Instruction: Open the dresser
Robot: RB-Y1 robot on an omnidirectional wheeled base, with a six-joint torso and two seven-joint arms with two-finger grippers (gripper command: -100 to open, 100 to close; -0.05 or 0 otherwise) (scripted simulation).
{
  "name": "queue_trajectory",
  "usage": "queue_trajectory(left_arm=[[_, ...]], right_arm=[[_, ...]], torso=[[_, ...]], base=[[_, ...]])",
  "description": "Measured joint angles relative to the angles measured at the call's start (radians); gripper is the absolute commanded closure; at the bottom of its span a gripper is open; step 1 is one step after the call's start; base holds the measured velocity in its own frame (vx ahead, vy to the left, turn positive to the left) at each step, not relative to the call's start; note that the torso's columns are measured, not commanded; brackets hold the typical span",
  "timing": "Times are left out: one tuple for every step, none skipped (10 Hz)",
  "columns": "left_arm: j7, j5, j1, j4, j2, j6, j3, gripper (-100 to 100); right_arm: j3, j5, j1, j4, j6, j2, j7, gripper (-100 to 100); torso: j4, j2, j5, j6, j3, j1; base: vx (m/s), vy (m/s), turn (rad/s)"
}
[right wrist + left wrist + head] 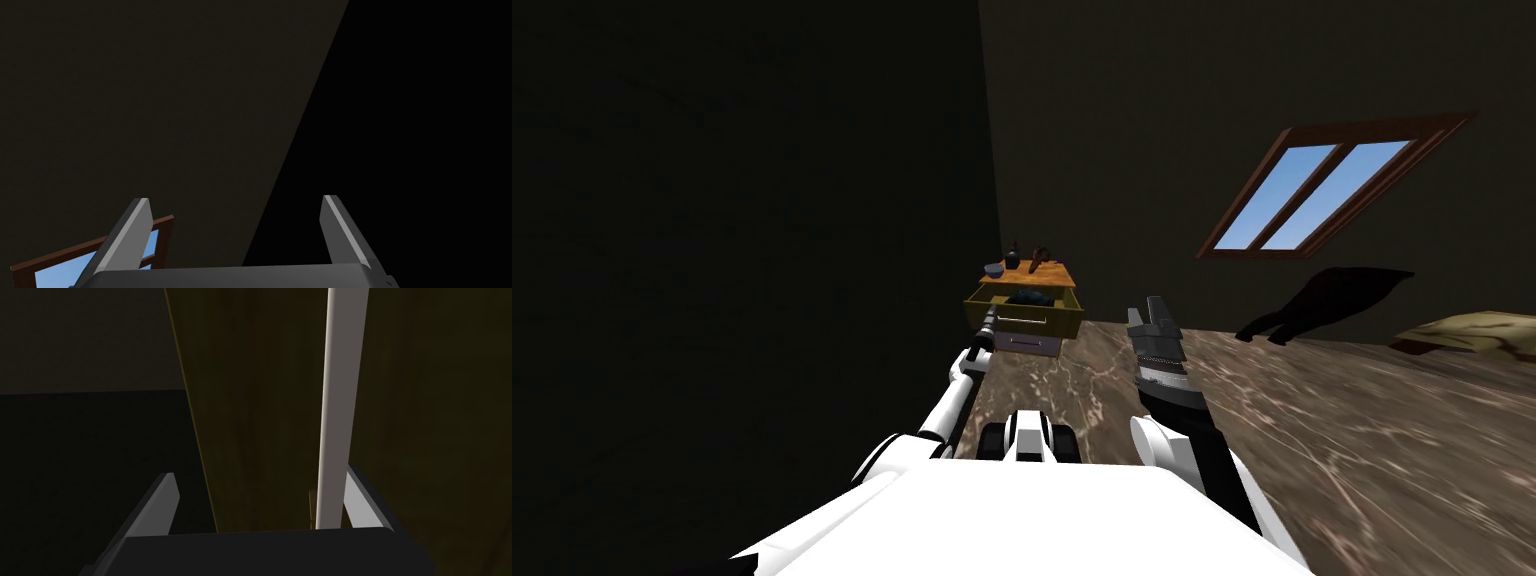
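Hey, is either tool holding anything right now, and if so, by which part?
Nothing is gripped. The left tool is open around the pale handle bar, which lies close beside one finger. The right tool is open and empty.

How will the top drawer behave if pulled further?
Probably slides straight: the drawer already stands out of the dresser. The handle looks a thin rigid bar, likely slippery; the left gripper is open around it. The bowl on top might shift.
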Motion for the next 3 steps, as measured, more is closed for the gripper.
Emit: queue_trajectory(left_arm=[[0.000, 0.000, 0.001, 0.001, 0.000, 0.001, 0.000, 0], [0.000, 0.000, 0.001, 0.002, 0.000, 0.001, 0.000, 0], [0.000, 0.000, 0.002, 0.002, 0.000, 0.002, 0.000, 0]], right_arm=[[0.000, 0.000, 0.000, 0.000, 0.000, 0.000, 0.000, 0], [0.000, 0.000, 0.000, 0.000, 0.000, 0.000, 0.000, 0], [0.000, 0.000, 0.000, 0.000, 0.000, 0.000, 0.000, 0]], torso=[[-0.001, -0.001, 0.000, 0.000, -0.001, 0.000], [-0.001, -0.001, 0.000, 0.000, -0.001, 0.001], [-0.002, -0.001, 0.001, 0.000, -0.001, 0.001]], base=[[0.000, 0.000, 0.000], [0.000, 0.000, 0.000], [0.000, 0.000, 0.000]])
